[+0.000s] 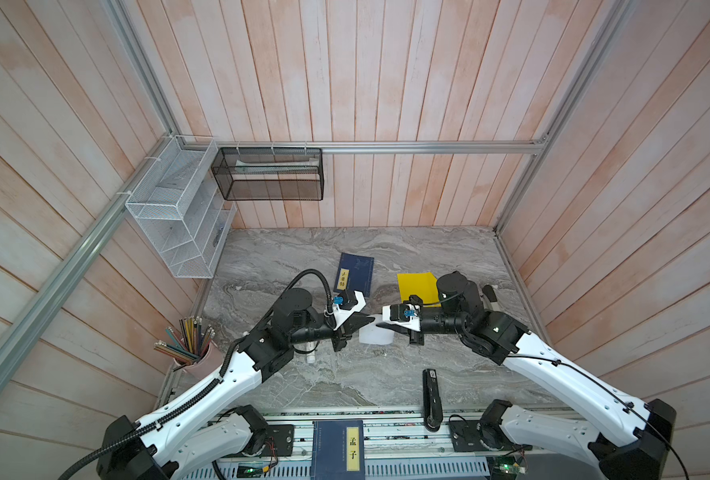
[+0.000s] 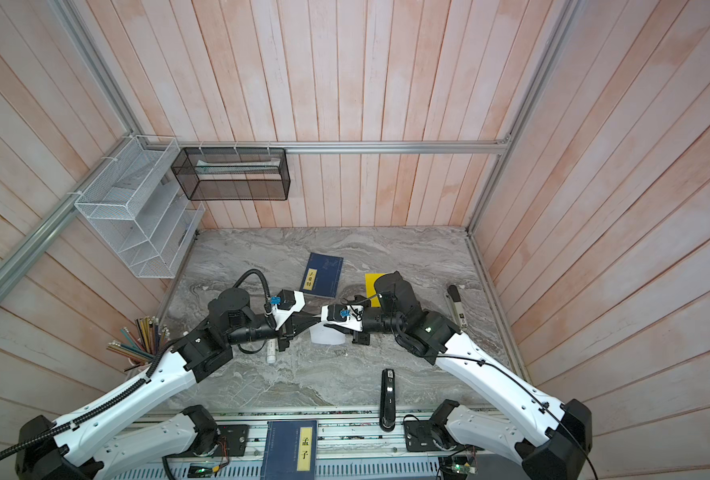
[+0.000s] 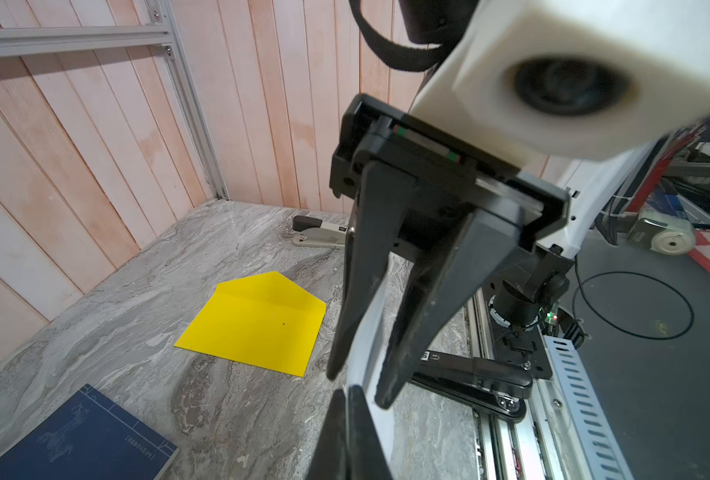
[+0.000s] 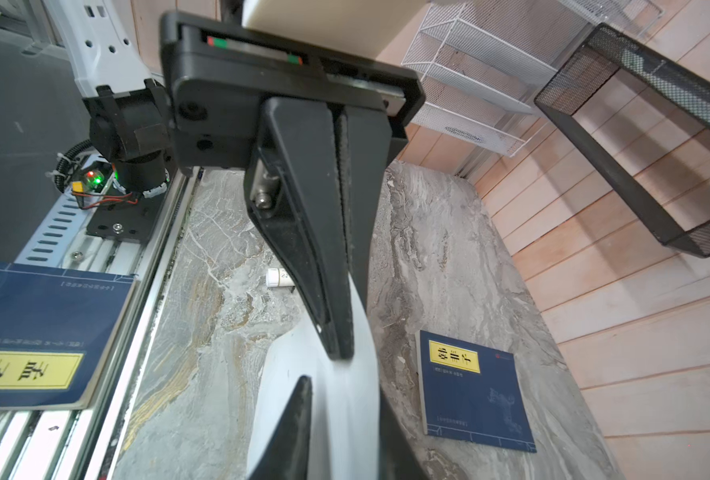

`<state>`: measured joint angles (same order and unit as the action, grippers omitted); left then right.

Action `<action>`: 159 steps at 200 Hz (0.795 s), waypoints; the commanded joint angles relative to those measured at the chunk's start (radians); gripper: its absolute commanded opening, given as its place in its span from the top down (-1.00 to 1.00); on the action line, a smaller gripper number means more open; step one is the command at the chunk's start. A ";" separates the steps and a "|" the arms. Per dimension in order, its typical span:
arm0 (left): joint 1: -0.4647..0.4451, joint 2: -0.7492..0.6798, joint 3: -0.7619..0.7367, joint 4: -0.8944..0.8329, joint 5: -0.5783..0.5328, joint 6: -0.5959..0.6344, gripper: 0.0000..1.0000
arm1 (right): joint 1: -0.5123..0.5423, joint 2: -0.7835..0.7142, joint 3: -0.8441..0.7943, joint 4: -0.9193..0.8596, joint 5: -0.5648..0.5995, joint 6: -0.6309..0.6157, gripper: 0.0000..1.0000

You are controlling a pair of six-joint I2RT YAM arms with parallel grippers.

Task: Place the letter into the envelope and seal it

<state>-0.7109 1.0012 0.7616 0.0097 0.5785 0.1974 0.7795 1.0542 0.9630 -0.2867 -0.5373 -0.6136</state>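
Left gripper (image 4: 336,353) is clamped on the letter (image 1: 373,336), holding it up off the counter (image 1: 345,374), looks like a handoff so the sheet gets a better angle for sliding in. Right gripper (image 3: 357,382) sits tip to tip with it, its jaws parted around the sheet's other edge, not pinching. Envelope (image 3: 257,322) lies flat beyond the right gripper, flap open.

In both top views the letter (image 1: 373,333) hangs mid-table between the left gripper (image 1: 369,320) and right gripper (image 1: 380,325); the envelope (image 1: 417,286) lies behind, rightward; a book (image 1: 355,274) lies left of it.
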 commanded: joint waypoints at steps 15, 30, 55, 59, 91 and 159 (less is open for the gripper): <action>0.000 -0.076 -0.071 0.077 -0.097 -0.014 1.00 | -0.024 -0.063 -0.077 0.095 -0.044 0.144 0.06; 0.003 -0.103 -0.092 0.093 -0.109 -0.028 1.00 | -0.065 -0.086 -0.122 0.167 -0.131 0.210 0.04; 0.009 -0.134 -0.113 0.099 -0.101 -0.055 1.00 | -0.138 -0.111 -0.194 0.289 -0.251 0.308 0.05; 0.009 -0.138 -0.116 0.099 -0.097 -0.058 1.00 | -0.150 -0.112 -0.201 0.309 -0.270 0.321 0.06; 0.016 -0.160 -0.125 0.097 -0.067 -0.076 1.00 | -0.199 -0.095 -0.244 0.466 -0.403 0.430 0.14; 0.016 -0.126 -0.114 0.119 -0.032 -0.084 1.00 | -0.214 -0.013 -0.234 0.644 -0.518 0.541 0.27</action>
<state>-0.6994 0.8658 0.6514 0.0963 0.5201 0.1226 0.5728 1.0183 0.7235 0.2569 -0.9779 -0.1410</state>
